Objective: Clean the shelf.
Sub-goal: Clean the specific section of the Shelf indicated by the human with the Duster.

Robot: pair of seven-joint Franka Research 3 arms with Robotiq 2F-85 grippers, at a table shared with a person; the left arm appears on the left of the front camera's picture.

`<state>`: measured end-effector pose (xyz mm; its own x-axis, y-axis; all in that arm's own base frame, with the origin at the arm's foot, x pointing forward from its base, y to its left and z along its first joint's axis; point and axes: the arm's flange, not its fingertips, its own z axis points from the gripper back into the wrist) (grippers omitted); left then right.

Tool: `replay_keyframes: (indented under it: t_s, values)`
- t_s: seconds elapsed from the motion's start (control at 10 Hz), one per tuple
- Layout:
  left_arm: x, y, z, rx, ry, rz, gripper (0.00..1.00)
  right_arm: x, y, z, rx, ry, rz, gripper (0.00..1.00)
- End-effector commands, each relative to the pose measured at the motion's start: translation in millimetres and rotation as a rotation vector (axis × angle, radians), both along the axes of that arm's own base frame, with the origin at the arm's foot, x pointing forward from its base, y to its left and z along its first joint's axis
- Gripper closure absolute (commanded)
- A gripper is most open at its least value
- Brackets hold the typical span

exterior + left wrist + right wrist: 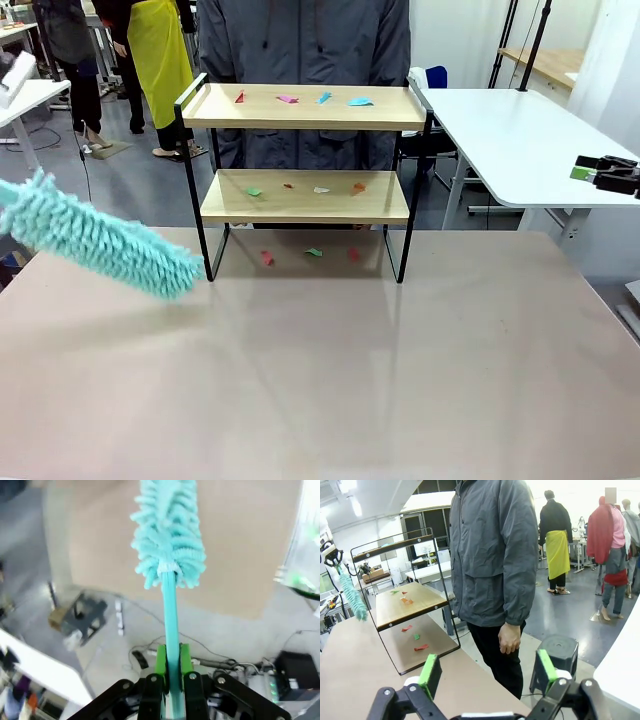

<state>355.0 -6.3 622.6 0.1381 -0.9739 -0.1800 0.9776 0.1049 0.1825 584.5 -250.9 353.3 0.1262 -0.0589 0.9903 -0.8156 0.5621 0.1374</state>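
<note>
The shelf (300,205) stands at the far middle of the table, a two-tier rack of light boards in a black frame, also seen as the shelf (390,611) in the right wrist view. Small paper scraps (323,97) lie on its top board, its lower board and the table beneath it. My left gripper (172,669) is shut on the handle of a teal fluffy duster (167,535). The duster (110,245) slants down over the table's left side, its tip just left of the shelf's leg. My right gripper (588,171) hovers open and empty at the far right, its green pads (430,672) wide apart.
A person (495,555) in a grey jacket stands right behind the shelf, one hand (509,637) hanging down. A white side table (500,130) stands at the right. A black stool (560,655) sits on the floor. The beige table (320,380) stretches in front of the shelf.
</note>
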Motion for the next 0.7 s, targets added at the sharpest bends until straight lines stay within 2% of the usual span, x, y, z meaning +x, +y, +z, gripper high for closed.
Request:
replay_keyframes:
  t_s: [0.0,0.1,0.2,0.3,0.6]
  values:
    - [-10,0,-1,-0.032,0.132,-0.101,0.87,1,1,3,0.002,-0.008,-0.002,0.0]
    - [-15,-10,-5,-0.038,0.173,-0.138,0.87,1,1,3,0.002,-0.008,-0.002,0.0]
    - [-22,-19,-9,-0.042,0.183,-0.147,0.87,1,1,3,0.002,-0.008,-0.002,0.0]
    - [-19,-25,-11,-0.084,0.148,-0.132,0.87,1,1,3,0.002,-0.008,-0.002,0.0]
    - [-17,-15,-13,-0.042,0.169,-0.136,0.87,1,1,3,0.002,-0.008,-0.002,0.0]
